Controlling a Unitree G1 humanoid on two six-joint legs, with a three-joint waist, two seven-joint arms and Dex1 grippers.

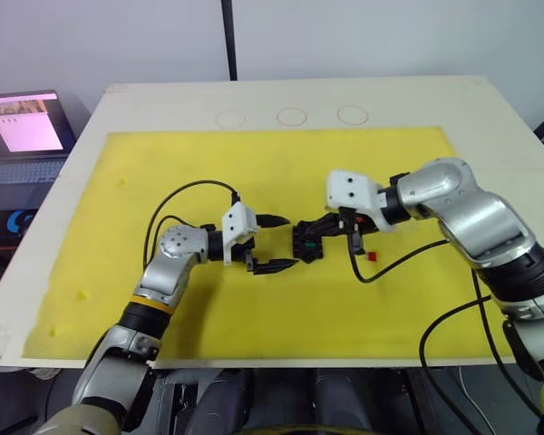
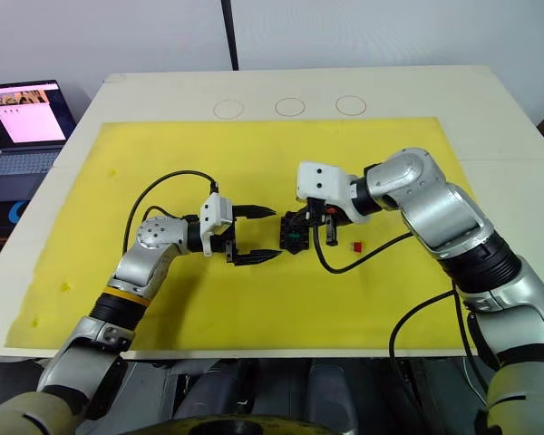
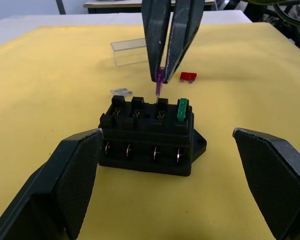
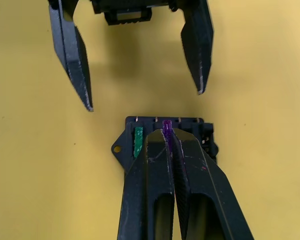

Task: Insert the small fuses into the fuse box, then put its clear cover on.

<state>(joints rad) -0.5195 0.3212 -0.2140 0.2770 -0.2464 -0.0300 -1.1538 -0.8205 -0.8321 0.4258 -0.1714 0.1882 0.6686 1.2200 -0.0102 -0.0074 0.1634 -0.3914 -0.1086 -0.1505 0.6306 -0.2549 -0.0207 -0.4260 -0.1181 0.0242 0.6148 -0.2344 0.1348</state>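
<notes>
- The fuse box (image 3: pixel 149 140), a black ribbed plastic block with a row of four slots, is seen on the yellow mat (image 1: pixel 281 299) covering the desk (image 1: pixel 490 100), between the two claws.
- The right claw (image 3: pixel 161 75) is held above the box, its fingers pressed together on a purple fuse (image 3: pixel 159 82) whose blade tip is just over the slot beside the green fuse (image 3: pixel 182 109).
- The green fuse is seated upright in the end slot.
- The left claw (image 1: pixel 279 243) is spread wide, its textured pads (image 3: pixel 75 175) flanking the box without touching it.
- A red fuse (image 3: pixel 188 77) and a greyish fuse (image 3: pixel 121 92) are lying on the mat beyond the box.
- The clear cover (image 3: pixel 131 52), a transparent rectangular cap, is resting farther back.
</notes>
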